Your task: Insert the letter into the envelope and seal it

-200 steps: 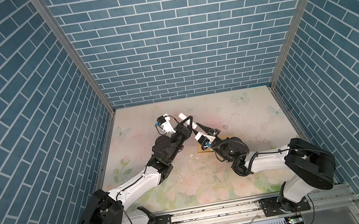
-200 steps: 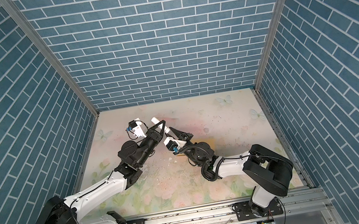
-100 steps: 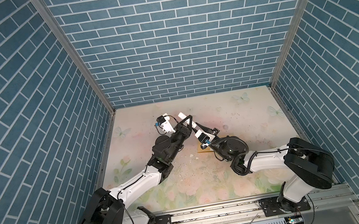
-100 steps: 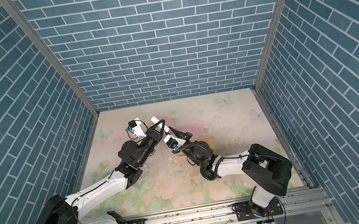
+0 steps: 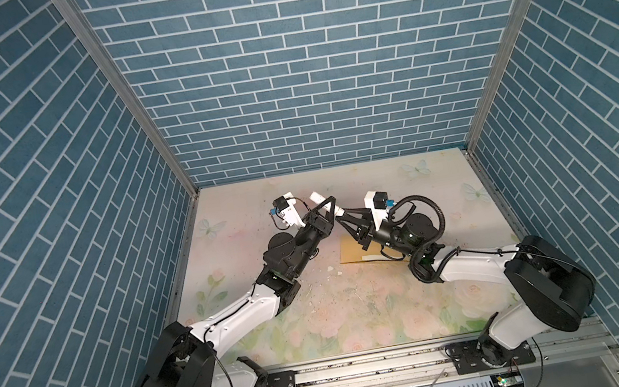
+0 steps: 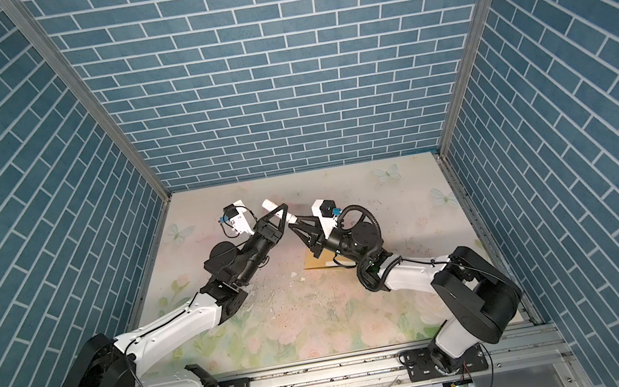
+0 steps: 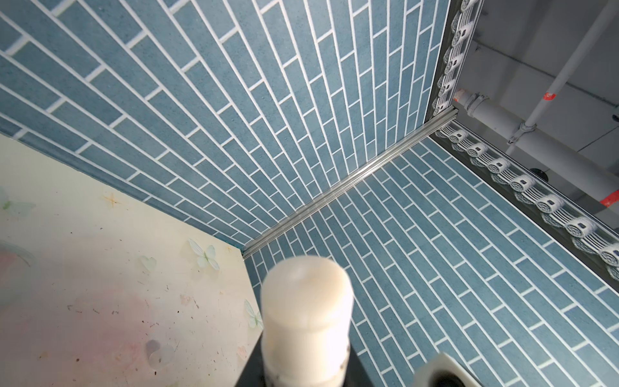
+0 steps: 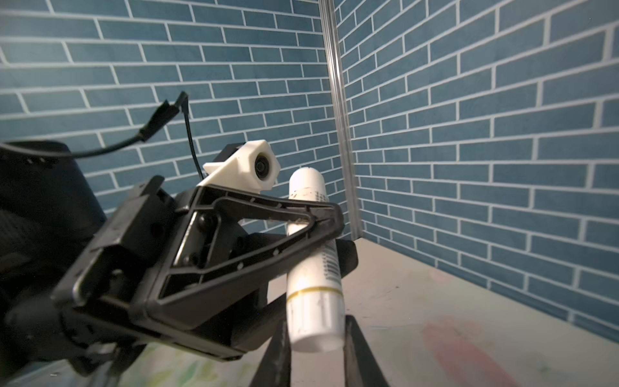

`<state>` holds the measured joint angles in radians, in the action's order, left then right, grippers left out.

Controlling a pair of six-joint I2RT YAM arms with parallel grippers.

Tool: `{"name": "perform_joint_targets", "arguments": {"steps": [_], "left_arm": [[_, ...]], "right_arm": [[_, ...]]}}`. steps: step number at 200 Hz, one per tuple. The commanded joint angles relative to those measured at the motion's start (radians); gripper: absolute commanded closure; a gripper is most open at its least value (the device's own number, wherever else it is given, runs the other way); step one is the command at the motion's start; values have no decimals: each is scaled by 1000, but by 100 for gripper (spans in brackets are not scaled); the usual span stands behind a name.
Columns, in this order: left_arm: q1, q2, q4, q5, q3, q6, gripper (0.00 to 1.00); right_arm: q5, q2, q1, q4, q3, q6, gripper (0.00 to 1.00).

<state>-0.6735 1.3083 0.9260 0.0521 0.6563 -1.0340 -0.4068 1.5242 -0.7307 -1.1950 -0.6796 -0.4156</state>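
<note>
Envelope (image 5: 354, 249) is seen lying flat on the floral table (image 5: 360, 312), mostly hidden under the right arm; only a white strip, likely the letter's edge, is seen at the envelope's front edge, so it is judged already inside, with sealing left to do and flap state not visible. Left gripper (image 5: 328, 208) is raised above the table, angled up toward the middle, jaws closed on the body of the white glue stick (image 8: 315, 264). Right gripper (image 5: 342, 218) is raised tip to tip with it, jaws narrowed around the stick's cap end (image 8: 316, 321), seemingly to pull the cap off. Both arms are bent inward, wrists well above the envelope
</note>
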Motion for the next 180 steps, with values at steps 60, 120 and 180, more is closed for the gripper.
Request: {"name": "perform_joint_targets", "arguments": {"steps": [60,120,180], "left_arm": [[2,-9,-20,22,-7,83,100],[2,-34,-87,7,13,28,100],[5,-44,-251,55,93,-33,100]], "right_arm": [[-69,93,122,-196,-111,-502,100],[-27,-40,114,-34,-8,-2,40],[252,-162,-39,30,143,819,29]]}}
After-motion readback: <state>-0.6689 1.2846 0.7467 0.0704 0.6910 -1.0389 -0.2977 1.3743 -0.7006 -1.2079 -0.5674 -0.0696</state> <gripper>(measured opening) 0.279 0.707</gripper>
